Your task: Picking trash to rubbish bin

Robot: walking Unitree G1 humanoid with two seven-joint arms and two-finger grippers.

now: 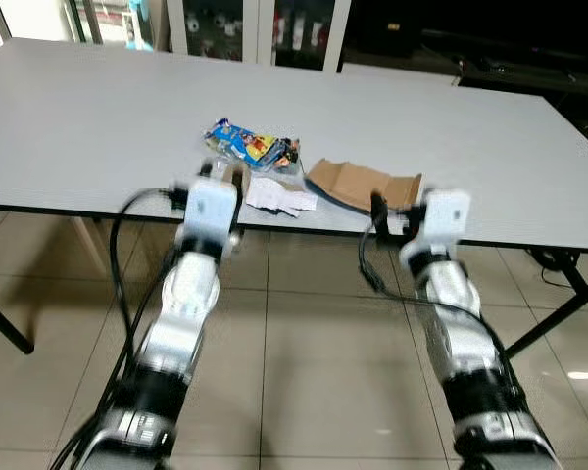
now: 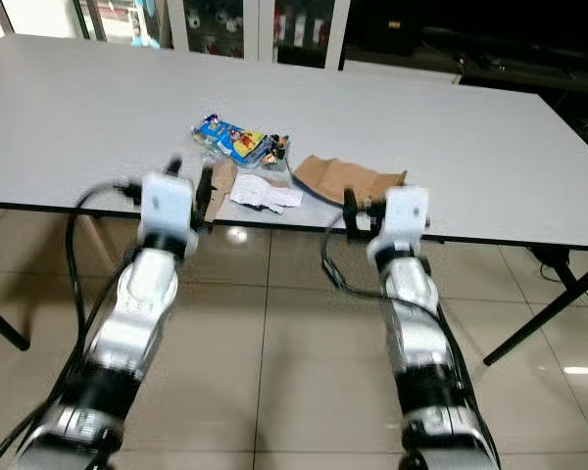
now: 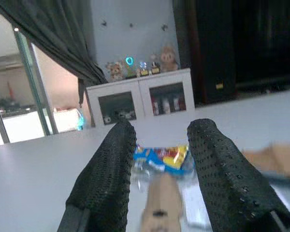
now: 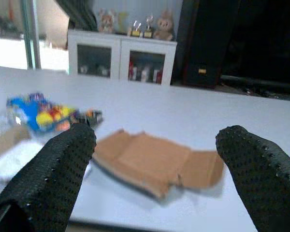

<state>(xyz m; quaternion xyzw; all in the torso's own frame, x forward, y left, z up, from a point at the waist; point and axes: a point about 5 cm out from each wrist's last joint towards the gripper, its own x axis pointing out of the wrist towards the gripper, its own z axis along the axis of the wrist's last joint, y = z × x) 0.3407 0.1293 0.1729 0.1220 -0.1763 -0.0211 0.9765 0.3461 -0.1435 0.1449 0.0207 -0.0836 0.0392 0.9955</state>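
The wrist views reveal a white glass-door cabinet (image 3: 142,99) topped with small figurines behind the wide grey bench (image 1: 98,117). At centre frame near the bench's front edge lie a colourful blue-and-yellow snack wrapper (image 1: 243,143), crumpled white paper (image 1: 279,196) and flattened brown cardboard (image 1: 365,185). The left hand (image 3: 159,140) is narrowly parted and empty before the wrapper; the right hand (image 4: 157,140) gapes wide, empty, facing the cardboard.

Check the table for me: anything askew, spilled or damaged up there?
Nothing spilled. The litter sits bunched at the table's near edge: a colourful wrapper, crumpled white paper, and a flattened cardboard piece lying at an angle, slightly short of the edge.
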